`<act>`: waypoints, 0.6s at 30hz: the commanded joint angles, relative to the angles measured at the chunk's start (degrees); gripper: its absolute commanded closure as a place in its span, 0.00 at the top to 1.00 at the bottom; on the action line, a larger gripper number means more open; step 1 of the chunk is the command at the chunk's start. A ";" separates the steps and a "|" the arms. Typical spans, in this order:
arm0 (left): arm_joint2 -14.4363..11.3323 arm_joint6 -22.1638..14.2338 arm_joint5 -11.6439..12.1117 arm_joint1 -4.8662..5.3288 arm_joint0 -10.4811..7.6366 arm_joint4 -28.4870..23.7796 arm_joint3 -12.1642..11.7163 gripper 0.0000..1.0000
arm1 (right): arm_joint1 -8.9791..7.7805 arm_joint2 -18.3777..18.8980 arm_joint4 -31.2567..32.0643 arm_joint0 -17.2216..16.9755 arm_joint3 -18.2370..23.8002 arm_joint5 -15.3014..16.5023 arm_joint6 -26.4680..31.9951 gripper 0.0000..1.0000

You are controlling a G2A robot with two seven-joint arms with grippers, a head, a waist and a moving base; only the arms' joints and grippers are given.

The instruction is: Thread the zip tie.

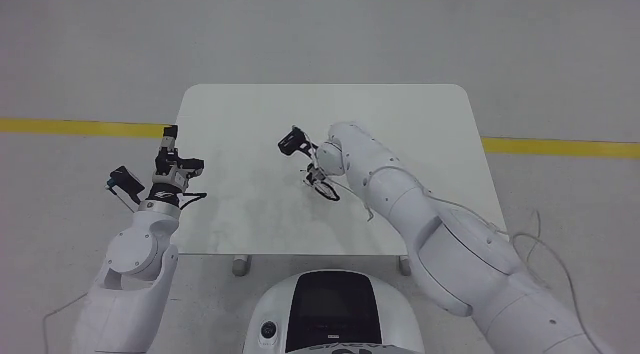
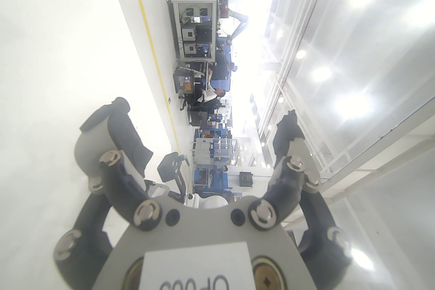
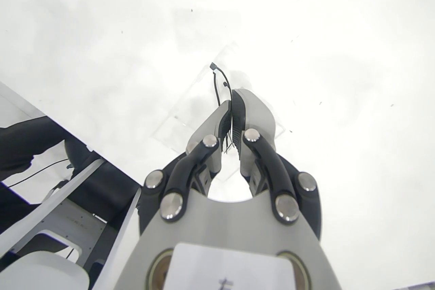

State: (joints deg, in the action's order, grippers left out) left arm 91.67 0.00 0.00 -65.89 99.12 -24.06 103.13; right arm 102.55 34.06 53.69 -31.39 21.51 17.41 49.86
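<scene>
Pinching the zip tie (image 3: 225, 84) between closed jaws, the right gripper (image 3: 231, 101) hangs over the table's (image 1: 420, 134) middle. The tie's long axis runs along the fingers, its head poking beyond the tips. The left gripper (image 2: 204, 121) sits near the table's left edge, jaws wide.

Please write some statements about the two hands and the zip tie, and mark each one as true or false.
1. The right hand is shut on the zip tie. True.
2. The left hand is shut on something. False: it is open and holds nothing.
3. One end of the zip tie sticks out past the right hand's fingertips. True.
4. The left hand is over the middle of the table. False: it is at the table's side edge.
</scene>
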 commanded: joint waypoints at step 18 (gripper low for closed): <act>0.00 0.00 0.00 0.00 0.00 0.00 0.00 1.00 | -12.47 14.31 -2.38 -13.52 30.83 2.07 4.82 0.00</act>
State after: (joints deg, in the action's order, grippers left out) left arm 91.67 0.00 0.00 -65.89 99.12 -24.06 103.13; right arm 90.99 47.05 51.87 -43.52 49.37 19.48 54.16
